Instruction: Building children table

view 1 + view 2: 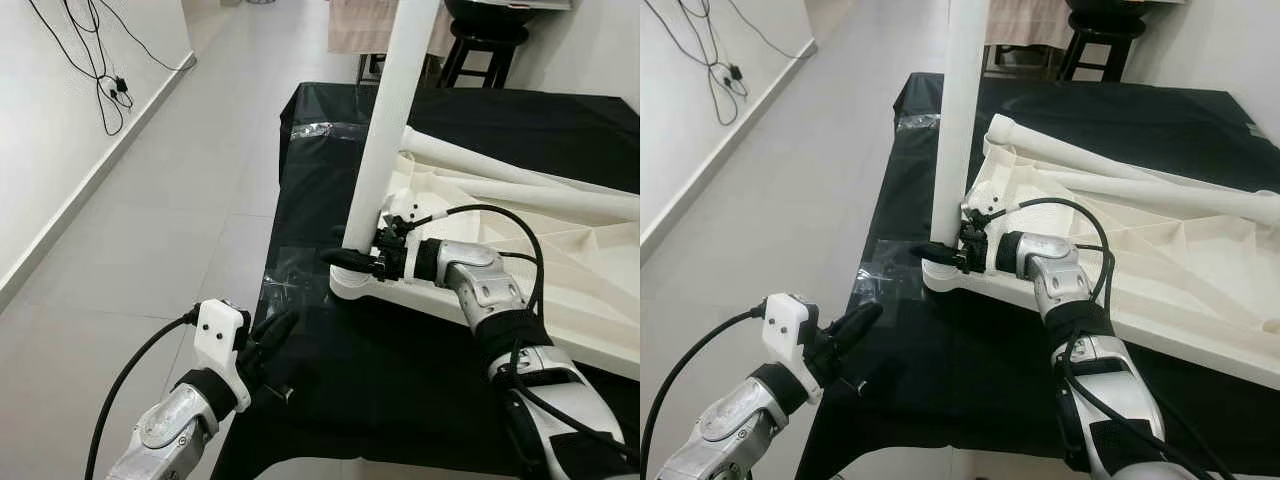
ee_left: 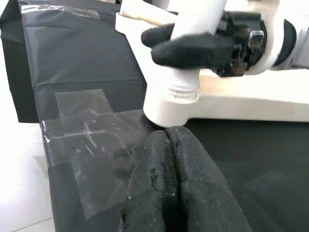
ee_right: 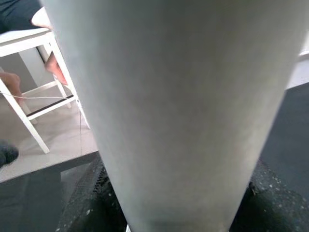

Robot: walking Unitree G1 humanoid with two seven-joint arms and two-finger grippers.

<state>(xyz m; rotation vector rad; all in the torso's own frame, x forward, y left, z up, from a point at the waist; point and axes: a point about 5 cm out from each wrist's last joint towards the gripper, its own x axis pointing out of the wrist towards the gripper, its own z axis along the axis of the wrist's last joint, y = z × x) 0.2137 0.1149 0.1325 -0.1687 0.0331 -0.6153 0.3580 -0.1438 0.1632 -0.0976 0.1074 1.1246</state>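
A white plastic tabletop [image 1: 560,270] lies upside down on the black-covered table [image 1: 400,380]. One white leg [image 1: 385,130] stands upright in its near left corner socket [image 2: 169,108]. My right gripper [image 1: 362,260] is shut on the base of this leg [image 3: 183,106]. Two more white legs [image 1: 520,175] lie across the tabletop. My left gripper [image 1: 275,335] is shut and holds nothing, hovering over the table's near left edge, a short way in front of the socket.
Clear tape patches [image 2: 91,145] hold the black cover at the table's left edge. Grey tiled floor [image 1: 160,220] lies to the left, with cables [image 1: 105,85] on the wall. A dark stool [image 1: 480,45] stands beyond the table. A person's bare feet [image 3: 53,67] rest by a white chair [image 3: 24,96].
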